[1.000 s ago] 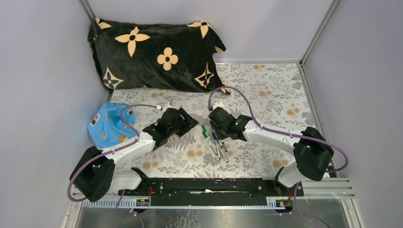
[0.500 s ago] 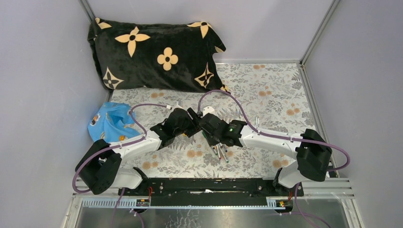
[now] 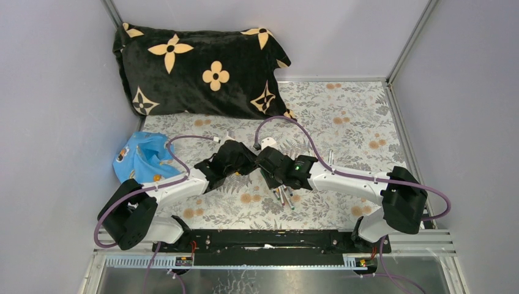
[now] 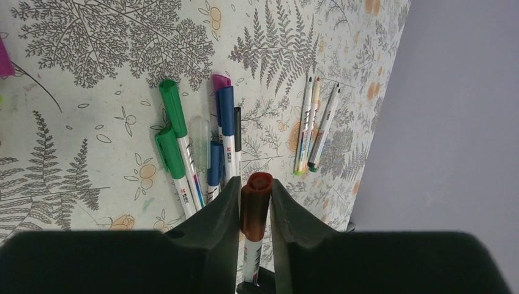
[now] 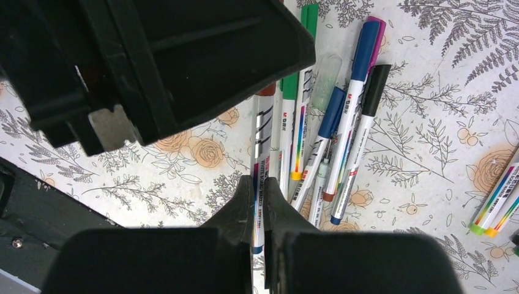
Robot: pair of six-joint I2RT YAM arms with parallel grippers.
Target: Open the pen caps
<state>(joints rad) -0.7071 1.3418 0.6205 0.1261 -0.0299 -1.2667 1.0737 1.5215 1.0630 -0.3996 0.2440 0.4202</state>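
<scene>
**Pulling a cap off: one pen pinned at both ends**

So a single pen (image 5: 262, 138) is held between the two arms, up off the floral worktop (image 3: 349, 122). It's right above the pile of pens (image 4: 202, 144), which are mostly capped (green, blue, purple, black).

The right tool (image 5: 258, 191) is clamped on the white barrel, down by the printed lettering, so the body is stopped from sliding. The left tool (image 4: 255, 191) is narrowed to about the width of the red-brown cap (image 4: 255, 207). A finger is pressed on each side of the cap, and its top is poking out past the tips.

That split looks deliberate. The barrel is anchored by one side and the cap gripped by the other, so a straight pull along the pen's axis can be made. The cap looks seated on the pen, so the pull is judged not yet done.

Pose-wise, both arms are stretched forward and angled inward from their bases. The wrists are brought nose to nose at the middle of the worktop, with the tools lined up facing each other.

A few thin pens that look uncapped (image 4: 315, 122) are seen lying apart from the pile. A black pillow (image 3: 196, 67) and a blue cloth (image 3: 139, 162) are parked well clear of the action.
</scene>
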